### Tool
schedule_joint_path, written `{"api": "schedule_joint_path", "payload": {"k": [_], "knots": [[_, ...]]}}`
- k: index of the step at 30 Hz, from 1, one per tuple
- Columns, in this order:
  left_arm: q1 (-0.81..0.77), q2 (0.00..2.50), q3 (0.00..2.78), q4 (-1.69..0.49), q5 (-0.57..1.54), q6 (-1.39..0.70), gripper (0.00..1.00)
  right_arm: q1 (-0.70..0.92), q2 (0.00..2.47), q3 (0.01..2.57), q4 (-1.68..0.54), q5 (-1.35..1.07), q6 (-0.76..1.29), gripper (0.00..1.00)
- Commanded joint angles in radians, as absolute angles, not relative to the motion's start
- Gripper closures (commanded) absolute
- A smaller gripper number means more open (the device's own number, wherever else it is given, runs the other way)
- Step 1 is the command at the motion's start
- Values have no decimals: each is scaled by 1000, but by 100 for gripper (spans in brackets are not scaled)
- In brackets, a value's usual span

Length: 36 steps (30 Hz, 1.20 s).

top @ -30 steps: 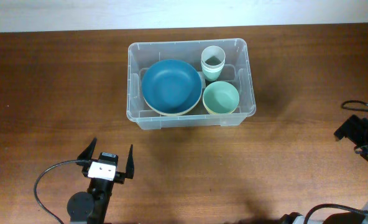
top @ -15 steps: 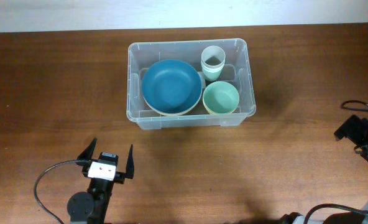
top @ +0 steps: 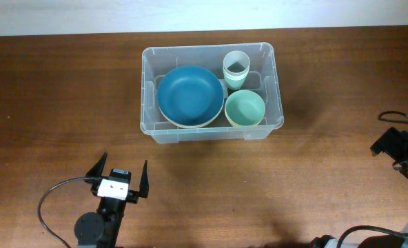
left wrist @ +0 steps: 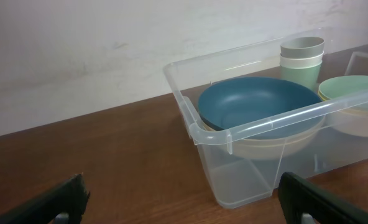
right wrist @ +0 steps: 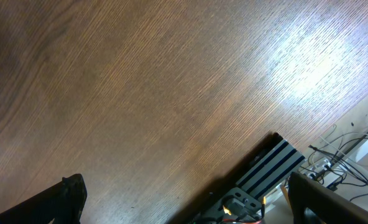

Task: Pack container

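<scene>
container: clear plastic bin, rounded corners, rimmed, toward 12 o'clock on grained wooden table. inside: blue bowl nested on cream bowl, 9 o'clock side; stacked pale cups at 1 o'clock; mint bowl at 5 o'clock. open wood on every side of bin. left gripper at 7 o'clock, fingers spread, grasping nothing. right gripper at 3 o'clock edge, likewise spread.

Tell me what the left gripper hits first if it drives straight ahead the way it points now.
Probably the near left corner of the large clear plastic container. The left gripper, jaws open, points towards it across the wooden table, though it might just slip past that corner.
</scene>
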State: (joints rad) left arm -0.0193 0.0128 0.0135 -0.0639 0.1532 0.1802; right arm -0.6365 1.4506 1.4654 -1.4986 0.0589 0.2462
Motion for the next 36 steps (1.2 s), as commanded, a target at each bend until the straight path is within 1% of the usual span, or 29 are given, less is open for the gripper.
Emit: {"api": "schedule_joint_path", "payload": {"k": [1,25,27,31,36], "knots": [[-19,5,9,-68,142,197,0,-643,1451,1463,-1499,57,243,1],[-19,5,9,-68,142,197,0,-642,1448,1463,-1496,68,242,1],[-19,5,9,-68,142,197,0,-642,1430,1463,-1467,61,243,1],[-19,5,9,-68,142,197,0,-619,1352,1462,-1343,-15,242,1],[-19,5,9,-68,142,197,0,-527,1215,1462,-1196,-23,243,1]]}}
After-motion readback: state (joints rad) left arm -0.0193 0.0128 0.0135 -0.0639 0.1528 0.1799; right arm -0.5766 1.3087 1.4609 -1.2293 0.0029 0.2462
